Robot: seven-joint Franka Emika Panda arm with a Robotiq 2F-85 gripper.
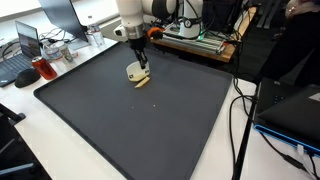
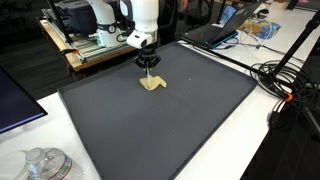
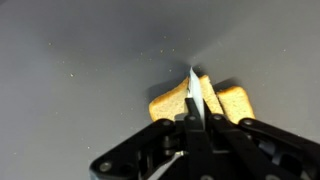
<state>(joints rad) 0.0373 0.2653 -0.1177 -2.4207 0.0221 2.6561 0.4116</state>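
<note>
Two tan, bread-like slices lie side by side on the dark mat (image 1: 150, 130), the left slice (image 3: 168, 104) and the right slice (image 3: 236, 100) in the wrist view. They show as two separate pieces in the first exterior view and one yellowish patch in the second. My gripper (image 3: 193, 118) is shut on a thin white blade-like strip (image 3: 191, 85), seen edge-on. Its tip reaches down over the left one of the slices. The gripper hangs straight down just above them (image 1: 143, 66) (image 2: 148, 70). A white shape (image 1: 133, 72) sits right beside the fingertips; what it is I cannot tell.
A laptop (image 1: 25, 45) and a red item (image 1: 42, 68) stand off the mat's corner. Lab equipment (image 1: 200, 35) lines the back edge. Cables (image 2: 285, 80) trail along one side, and a clear jar (image 2: 45, 163) stands near a front corner.
</note>
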